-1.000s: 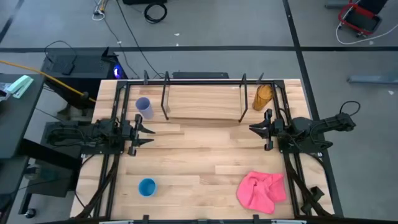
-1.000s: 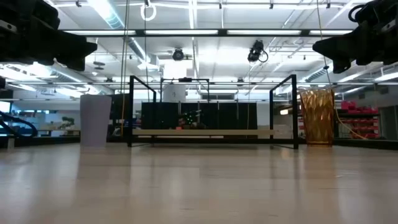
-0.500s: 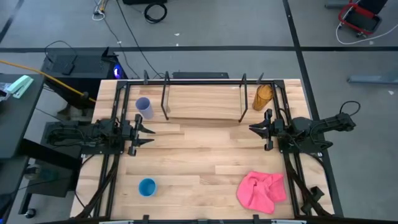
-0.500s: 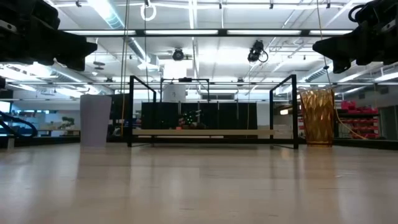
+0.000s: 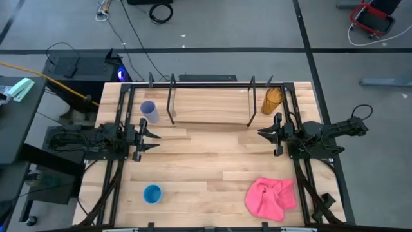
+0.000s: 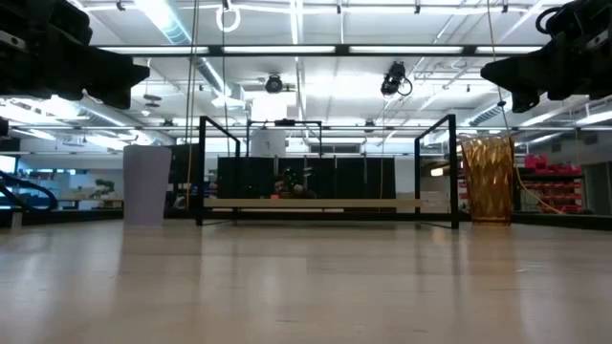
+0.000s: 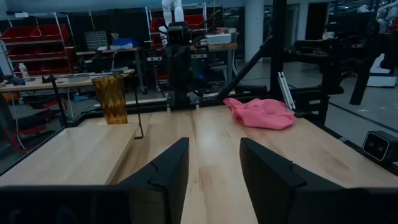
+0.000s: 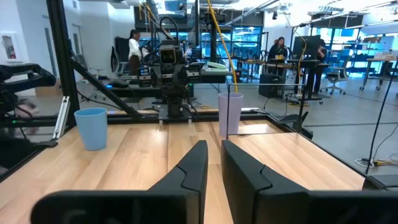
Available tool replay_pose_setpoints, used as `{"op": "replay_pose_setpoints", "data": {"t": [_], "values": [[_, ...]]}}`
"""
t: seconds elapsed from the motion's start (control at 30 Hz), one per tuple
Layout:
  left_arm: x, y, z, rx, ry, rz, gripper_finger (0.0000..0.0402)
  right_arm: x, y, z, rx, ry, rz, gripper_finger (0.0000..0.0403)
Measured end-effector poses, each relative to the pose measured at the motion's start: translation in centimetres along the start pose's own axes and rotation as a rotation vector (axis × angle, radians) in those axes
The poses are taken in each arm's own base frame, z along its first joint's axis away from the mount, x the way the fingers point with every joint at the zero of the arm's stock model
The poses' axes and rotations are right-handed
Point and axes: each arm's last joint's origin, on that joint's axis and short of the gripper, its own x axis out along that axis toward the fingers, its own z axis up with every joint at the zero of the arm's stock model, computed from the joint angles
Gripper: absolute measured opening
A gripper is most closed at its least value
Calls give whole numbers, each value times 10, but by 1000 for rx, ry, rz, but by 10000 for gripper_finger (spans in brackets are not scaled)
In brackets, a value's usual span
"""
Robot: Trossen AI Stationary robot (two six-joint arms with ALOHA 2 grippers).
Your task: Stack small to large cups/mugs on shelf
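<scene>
On the counter [image 5: 206, 167], far edge centre: shelf [image 5: 211, 103], black rod frame w/ wood board, nothing on it.

- Blue cup [image 5: 152, 193]: short, upright, near-left part of counter, well apart from shelf. Also seen in right wrist view [image 8: 91, 127].
- Lavender cup [image 5: 149, 111]: mid height, upright, just beside shelf's left end, outside the frame.
- Orange cup [image 5: 273, 100]: tallest, upright, just beside shelf's right end, outside the frame.
- Pink cloth [image 5: 271, 197]: bunched, near-right corner; not part of the job.
- Left gripper [image 5: 152, 137]: at counter's left side, pointing inward, jaws released w/ a clear gap, holding nothing.
- Right gripper [image 5: 264, 133]: at counter's right side, pointing inward, jaws nearly closed w/ only a narrow slit, holding nothing.

Status (est.): no cup picked up yet; stacking not begun.

Key relation: lavender cup sits close to left gripper, just toward the far edge from it; blue cup is also on the left arm's side but toward the near edge. Orange cup is just beyond right gripper toward the far edge. All cups have their long axis vertical, so a level side approach likely suits.
</scene>
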Motion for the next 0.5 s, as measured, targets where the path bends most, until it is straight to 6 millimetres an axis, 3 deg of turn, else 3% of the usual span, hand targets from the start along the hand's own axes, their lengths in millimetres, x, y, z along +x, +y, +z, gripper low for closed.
{"op": "replay_pose_setpoints", "data": {"t": [0.5], "values": [[0,0,0,0,0,0,152,0,0,0,0,0,0,52]]}}
